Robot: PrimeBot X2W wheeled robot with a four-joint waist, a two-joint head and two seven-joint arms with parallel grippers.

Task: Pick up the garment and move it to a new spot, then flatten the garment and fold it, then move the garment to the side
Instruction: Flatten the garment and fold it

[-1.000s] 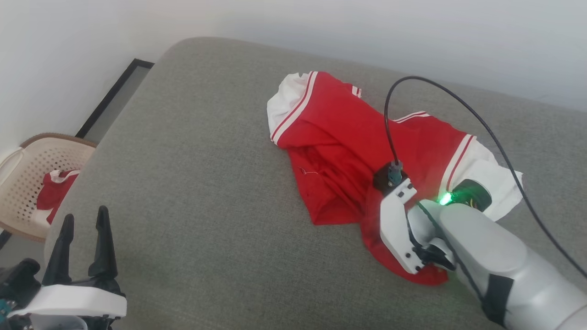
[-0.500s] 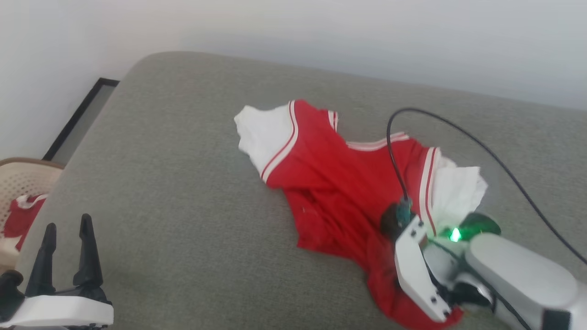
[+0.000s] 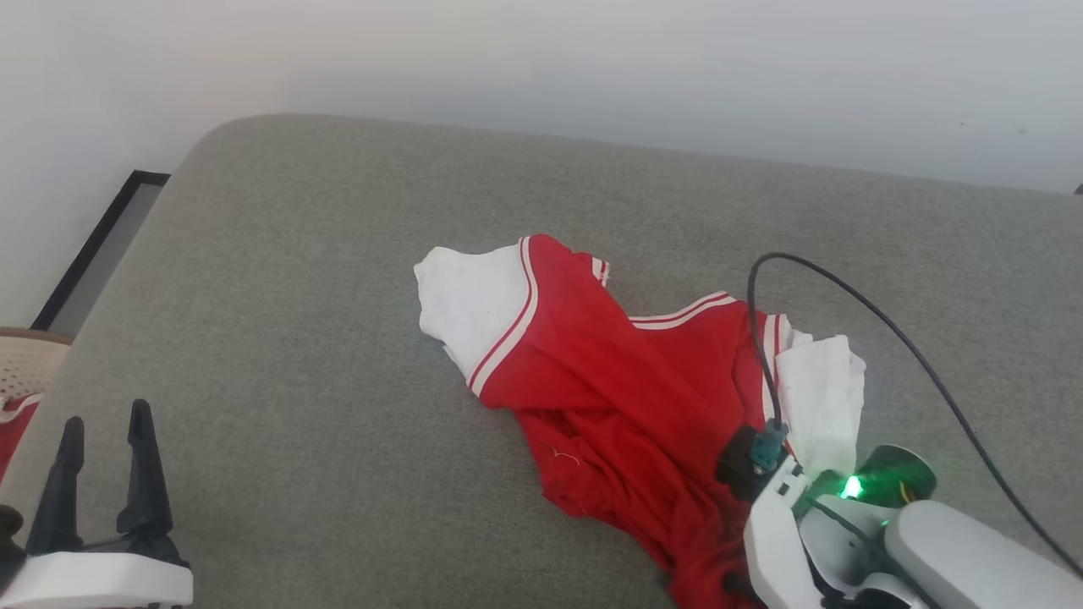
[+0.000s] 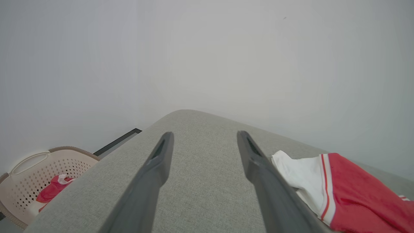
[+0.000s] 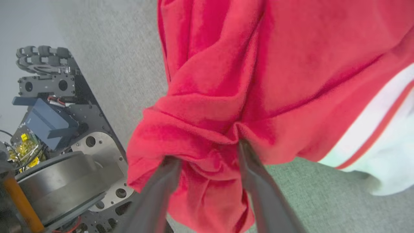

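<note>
The garment (image 3: 609,397), a red jersey with white sleeves edged in red stripes, lies crumpled on a grey cushion (image 3: 338,296). Its near hem reaches the front edge under my right wrist (image 3: 787,533). In the right wrist view my right gripper (image 5: 207,152) has its fingers spread apart, with a bunched fold of the garment (image 5: 258,81) lying loosely between them. My left gripper (image 3: 107,414) stands open over bare cushion at the lower left, well away from the cloth. The left wrist view shows the left gripper (image 4: 204,134) open, with a white sleeve of the garment (image 4: 355,200) to its right.
A beige perforated basket (image 4: 32,168) holding red cloth stands on the floor left of the cushion. A black cable (image 3: 888,330) arcs from my right wrist over the cushion. The robot's base (image 5: 48,129) sits below the cushion's front edge. A pale wall runs behind.
The head view has shifted. The garment has been drawn toward the front edge and its right sleeve has bunched up. My right gripper's fingers have parted from shut. The left gripper is unchanged.
</note>
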